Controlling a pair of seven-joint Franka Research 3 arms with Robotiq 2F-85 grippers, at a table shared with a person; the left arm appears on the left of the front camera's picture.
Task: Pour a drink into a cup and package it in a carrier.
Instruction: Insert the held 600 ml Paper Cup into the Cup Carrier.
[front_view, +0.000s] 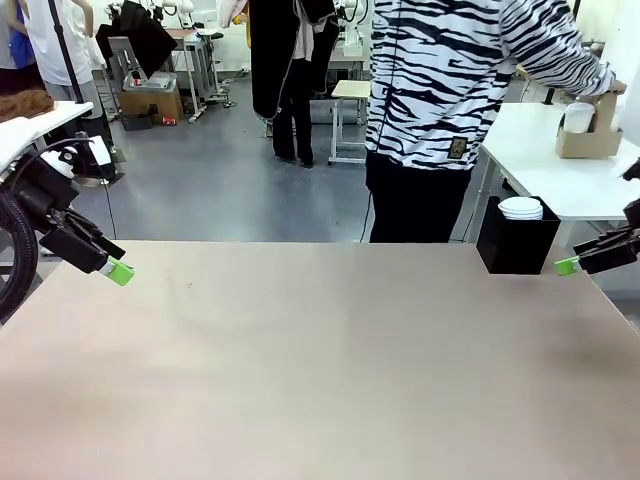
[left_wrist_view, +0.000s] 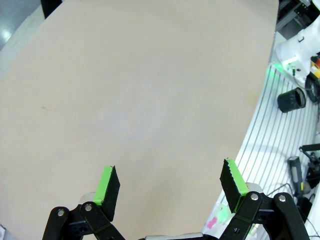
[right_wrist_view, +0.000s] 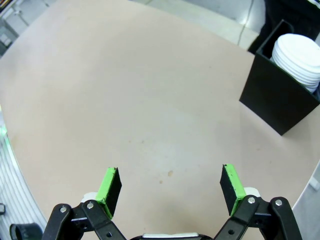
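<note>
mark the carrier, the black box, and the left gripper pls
carrier (front_view: 588, 140), front view, its brown front wall.
black box (right_wrist_view: 274, 98), right wrist view, its side wall.
left gripper (left_wrist_view: 170, 187), left wrist view, midway between the open fingertips.

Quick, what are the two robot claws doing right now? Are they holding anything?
Left gripper: open, holding nothing, above the bare table.
Right gripper: open, holding nothing, with the black box of white lids farther off.
</note>
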